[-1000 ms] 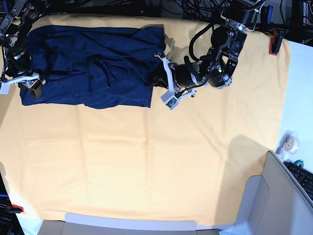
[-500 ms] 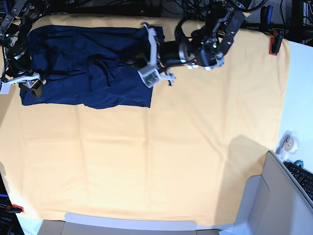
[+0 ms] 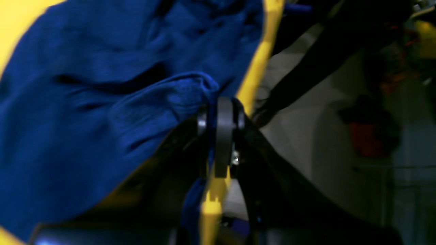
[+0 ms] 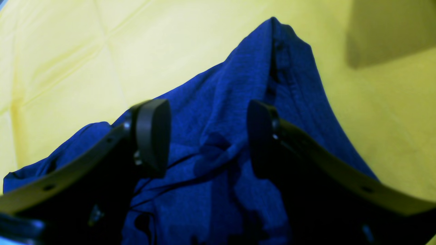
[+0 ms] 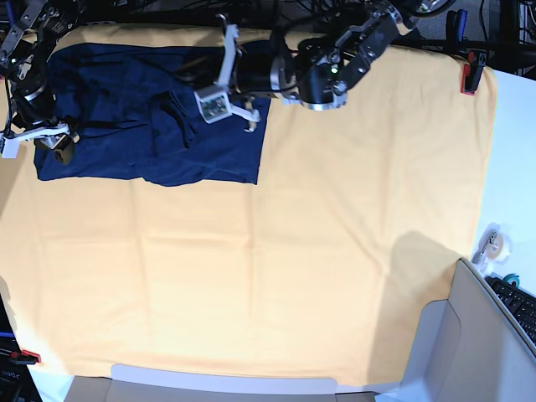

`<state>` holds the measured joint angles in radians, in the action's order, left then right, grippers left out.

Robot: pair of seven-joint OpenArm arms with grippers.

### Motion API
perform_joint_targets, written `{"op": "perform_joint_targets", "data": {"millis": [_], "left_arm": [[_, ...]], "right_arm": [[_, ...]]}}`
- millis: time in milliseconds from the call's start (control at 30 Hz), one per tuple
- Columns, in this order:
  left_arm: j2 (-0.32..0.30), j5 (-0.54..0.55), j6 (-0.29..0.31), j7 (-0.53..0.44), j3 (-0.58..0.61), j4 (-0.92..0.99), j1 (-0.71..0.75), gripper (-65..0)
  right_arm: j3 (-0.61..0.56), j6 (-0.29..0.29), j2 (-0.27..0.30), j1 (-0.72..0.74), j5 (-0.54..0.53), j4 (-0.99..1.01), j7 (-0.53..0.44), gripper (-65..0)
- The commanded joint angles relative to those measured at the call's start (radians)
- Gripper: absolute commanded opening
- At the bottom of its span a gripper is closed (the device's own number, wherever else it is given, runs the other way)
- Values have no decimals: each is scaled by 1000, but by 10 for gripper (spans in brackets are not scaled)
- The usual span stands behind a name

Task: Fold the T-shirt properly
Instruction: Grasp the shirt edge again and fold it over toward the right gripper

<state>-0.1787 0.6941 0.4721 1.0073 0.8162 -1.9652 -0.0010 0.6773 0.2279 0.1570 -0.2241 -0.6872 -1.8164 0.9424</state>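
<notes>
The dark navy T-shirt lies spread at the far left of the yellow-orange cloth. My left gripper reaches in from the top right and hovers over the shirt's middle. In the left wrist view the left gripper is shut on a raised fold of the T-shirt. My right gripper hovers over the shirt's left end. The right wrist view shows the right gripper open, its two pads either side of a ridge of the T-shirt, touching nothing that I can make out.
The yellow-orange table cloth covers the table. Red clamps sit at its top right corner and bottom left corner. A tape roll, a keyboard and a grey box stand at the right edge.
My left arm has swung left and up across the shirt, drawing the pinched fabric from the shirt's right edge towards its middle. The right gripper has stayed put.
</notes>
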Motion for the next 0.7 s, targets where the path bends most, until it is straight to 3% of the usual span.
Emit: {"op": "perform_joint_targets", "data": {"millis": [0, 233, 667], "left_arm": [[18, 14, -2, -28, 12, -7, -38, -650], [80, 14, -3, -38, 162, 79, -141, -650], [152, 12, -3, -40, 174, 162, -158, -650]], "right_arm": [[3, 5, 14, 7, -13, -16, -21, -301], [5, 5, 17, 12, -13, -16, -21, -301], [5, 5, 13, 12, -13, -16, -21, -301]]}}
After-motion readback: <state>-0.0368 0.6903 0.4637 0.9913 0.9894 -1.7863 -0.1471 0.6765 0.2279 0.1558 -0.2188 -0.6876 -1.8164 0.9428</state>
